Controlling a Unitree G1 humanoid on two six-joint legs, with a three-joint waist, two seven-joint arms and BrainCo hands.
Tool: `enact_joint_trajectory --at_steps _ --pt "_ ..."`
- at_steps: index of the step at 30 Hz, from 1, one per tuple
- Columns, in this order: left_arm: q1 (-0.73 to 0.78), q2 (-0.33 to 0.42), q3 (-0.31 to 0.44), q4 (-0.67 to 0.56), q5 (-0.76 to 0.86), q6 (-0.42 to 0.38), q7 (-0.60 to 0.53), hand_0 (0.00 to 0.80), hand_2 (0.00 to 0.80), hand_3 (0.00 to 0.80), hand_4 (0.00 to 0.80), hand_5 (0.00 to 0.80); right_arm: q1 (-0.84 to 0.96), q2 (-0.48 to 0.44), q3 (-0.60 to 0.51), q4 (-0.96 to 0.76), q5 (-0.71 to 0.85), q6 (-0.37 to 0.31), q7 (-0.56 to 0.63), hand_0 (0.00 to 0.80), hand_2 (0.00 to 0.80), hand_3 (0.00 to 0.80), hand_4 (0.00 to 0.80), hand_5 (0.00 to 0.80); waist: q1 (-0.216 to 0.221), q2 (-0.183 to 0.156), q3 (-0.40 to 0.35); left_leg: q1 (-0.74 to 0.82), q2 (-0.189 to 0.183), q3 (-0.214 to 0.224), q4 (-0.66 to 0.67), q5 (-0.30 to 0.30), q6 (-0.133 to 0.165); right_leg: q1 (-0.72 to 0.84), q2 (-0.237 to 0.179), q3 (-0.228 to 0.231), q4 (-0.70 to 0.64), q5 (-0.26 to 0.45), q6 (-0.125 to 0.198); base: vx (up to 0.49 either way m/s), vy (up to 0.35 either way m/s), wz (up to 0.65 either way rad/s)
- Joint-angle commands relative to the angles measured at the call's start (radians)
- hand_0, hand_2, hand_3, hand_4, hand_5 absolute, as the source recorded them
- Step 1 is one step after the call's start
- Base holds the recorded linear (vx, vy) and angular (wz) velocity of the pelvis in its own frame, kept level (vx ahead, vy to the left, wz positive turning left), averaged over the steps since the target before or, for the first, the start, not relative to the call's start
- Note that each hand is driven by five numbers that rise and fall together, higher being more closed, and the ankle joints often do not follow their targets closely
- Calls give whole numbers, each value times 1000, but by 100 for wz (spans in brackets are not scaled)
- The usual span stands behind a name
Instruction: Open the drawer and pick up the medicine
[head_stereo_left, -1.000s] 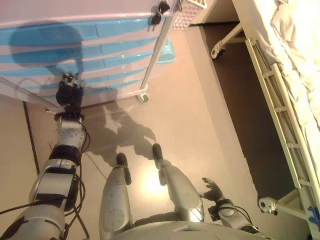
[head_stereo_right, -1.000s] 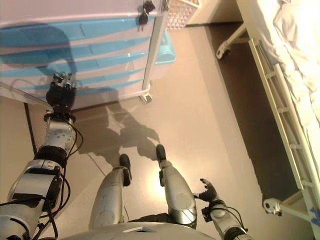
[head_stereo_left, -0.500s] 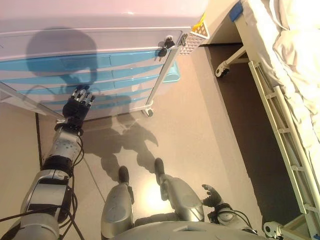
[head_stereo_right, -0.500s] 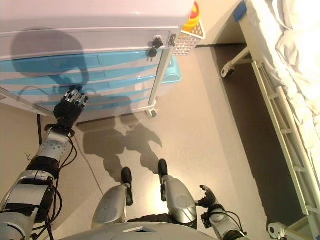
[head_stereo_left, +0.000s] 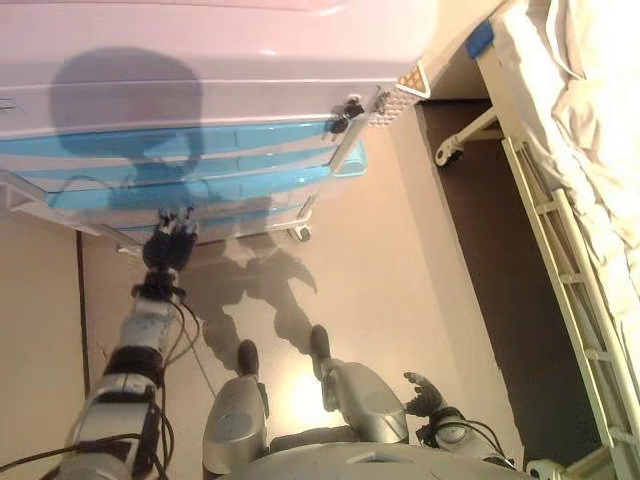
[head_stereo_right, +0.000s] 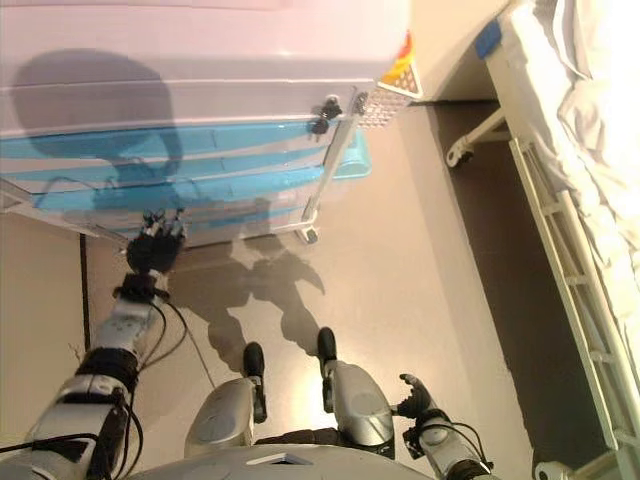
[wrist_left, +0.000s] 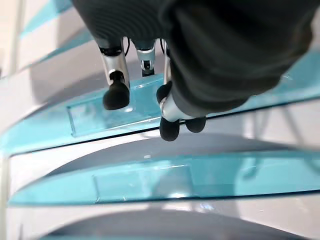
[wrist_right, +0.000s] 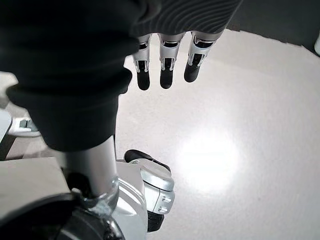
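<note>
A white cart (head_stereo_left: 200, 60) fills the far side, its front stacked with blue drawers (head_stereo_left: 200, 150), one slightly pulled out, the rest looking closed as far as can be seen; its left end runs out of sight. A bed (head_stereo_left: 580, 150) with pale sheets is cut off at the right. The left hand (head_stereo_left: 168, 247) is stretched out at the lowest drawers, fingers (wrist_left: 116, 92) at a blue drawer front (wrist_left: 150, 107); whether they touch or hold it is hard to judge. The right hand (head_stereo_left: 425, 392) hangs low by the robot's side over bare floor (wrist_right: 240, 150), fingers relaxed and empty. No medicine shows anywhere; presumably it lies inside a drawer.
</note>
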Motion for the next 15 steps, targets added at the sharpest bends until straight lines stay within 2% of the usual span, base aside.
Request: enact_joint_trajectory --at_steps 1,4,6,7,9,12,15 --pt "-49 -97 -36 -402 -54 30 -460 800 800 800 800 800 54 -42 25 -33 -19 -8 6 0 0 0 0 0 42 113 -199 -147 -14 -41 94 -21 5 -63 47 -22 81 -65 -54 -167 52 15" --pt "48 -155 -56 -343 -63 72 -530 800 800 800 800 800 31 -55 9 -55 -31 17 15 0 0 0 0 0 64 125 -196 -143 -9 -66 78 -2 -5 -60 45 -54 106 -89 -69 -115 43 25" --pt "62 -164 -58 -329 -57 79 -543 800 800 800 800 800 27 -58 6 -57 -37 21 19 0 0 0 0 0 68 127 -196 -142 -8 -71 74 2 -7 -58 44 -61 110 -93 -71 -81 28 17" --pt "142 -193 -79 -208 -50 122 -617 800 800 800 800 800 -1 -78 -19 -64 -64 39 47 0 0 0 0 0 96 138 -200 -132 1 -92 64 20 -19 -48 38 -104 141 -116 -85 -125 26 29" --pt "200 -197 -71 -111 -32 165 -648 800 800 800 800 800 -16 -92 -31 -62 -82 38 68 0 0 0 0 0 114 142 -204 -120 8 -105 58 31 -30 -33 33 -141 156 -129 -94 -90 -9 37" --pt "262 -197 -44 4 17 211 -613 800 800 800 800 800 -32 -97 -50 -48 -102 30 80 0 0 0 0 0 136 147 -213 -101 17 -116 50 40 -41 -9 28 -183 168 -143 -101 -40 -54 38" --pt "332 -196 4 146 104 257 -520 800 800 800 800 800 -48 -94 -79 1 -103 6 76 0 0 0 0 0 160 155 -230 -77 22 -130 37 47 -52 23 22 -225 165 -155 -103 -4 -70 48"
